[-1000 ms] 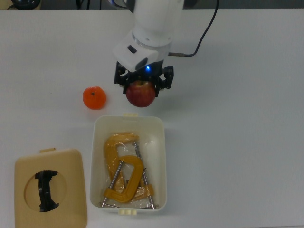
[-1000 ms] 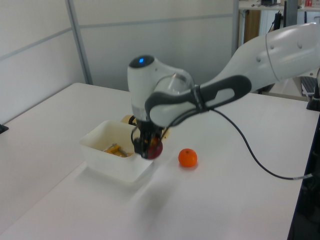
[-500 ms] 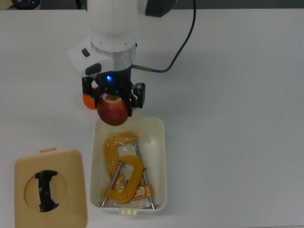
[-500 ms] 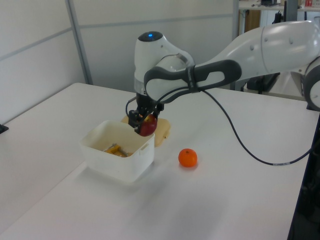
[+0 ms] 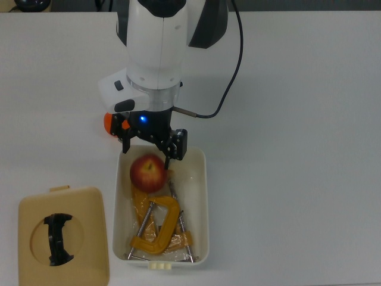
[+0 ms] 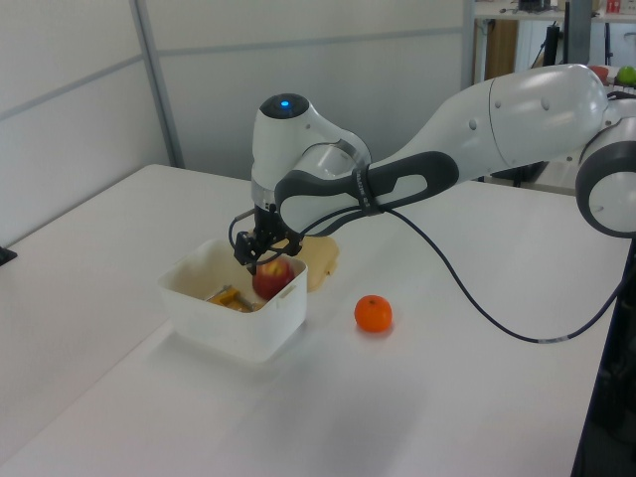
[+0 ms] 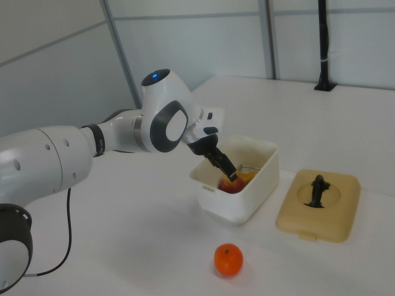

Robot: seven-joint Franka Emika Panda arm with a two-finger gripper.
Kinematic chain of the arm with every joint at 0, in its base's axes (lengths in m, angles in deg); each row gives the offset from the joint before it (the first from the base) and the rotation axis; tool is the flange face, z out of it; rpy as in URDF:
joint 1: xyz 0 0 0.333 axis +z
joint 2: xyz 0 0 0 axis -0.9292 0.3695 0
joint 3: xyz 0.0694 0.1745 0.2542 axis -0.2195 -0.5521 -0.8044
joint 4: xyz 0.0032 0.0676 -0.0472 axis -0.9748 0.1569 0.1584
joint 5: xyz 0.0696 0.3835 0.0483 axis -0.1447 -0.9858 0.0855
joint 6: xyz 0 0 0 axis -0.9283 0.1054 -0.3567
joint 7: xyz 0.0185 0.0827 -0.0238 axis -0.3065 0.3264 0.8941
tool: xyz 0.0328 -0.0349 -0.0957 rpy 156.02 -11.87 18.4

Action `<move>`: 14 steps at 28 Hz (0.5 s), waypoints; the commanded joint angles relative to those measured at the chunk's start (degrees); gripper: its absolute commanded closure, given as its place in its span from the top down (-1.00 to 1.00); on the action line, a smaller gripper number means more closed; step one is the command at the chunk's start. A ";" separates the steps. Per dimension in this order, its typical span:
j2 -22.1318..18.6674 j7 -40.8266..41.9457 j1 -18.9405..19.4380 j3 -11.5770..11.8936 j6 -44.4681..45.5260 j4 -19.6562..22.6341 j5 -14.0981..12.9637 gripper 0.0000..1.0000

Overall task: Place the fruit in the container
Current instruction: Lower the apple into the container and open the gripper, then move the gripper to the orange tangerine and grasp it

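Top view looks straight down; left and right views look obliquely from opposite sides; all share the container [image 5: 199, 196] at frame centre.

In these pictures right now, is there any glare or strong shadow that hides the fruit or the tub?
Top view: even light, the apple reads clearly in the tub; the arm covers most of the orange fruit. Left view: soft shadow beside the tub. Right view: faint shadow under the orange fruit, no glare.

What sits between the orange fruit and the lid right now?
In the right view, only bare white table separates the orange fruit from the lid.
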 commanded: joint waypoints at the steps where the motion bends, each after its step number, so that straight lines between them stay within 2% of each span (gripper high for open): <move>1: -1.14 0.75 -0.07 0.00 0.13 -0.25 0.32 1.00; 6: -2.81 7.69 -0.33 -0.18 5.74 0.19 -1.17 1.00; 8: -3.87 13.13 -0.51 -0.18 9.61 0.63 -2.57 1.00; 9: -4.66 19.33 -0.51 0.00 13.28 1.24 -4.49 1.00; 11: -5.80 24.21 -0.68 0.17 16.64 1.77 -6.35 1.00; 13: -7.03 27.29 -1.39 0.17 18.76 2.91 -7.15 1.00; 14: -8.69 28.70 -2.26 0.17 19.03 4.83 -7.32 1.00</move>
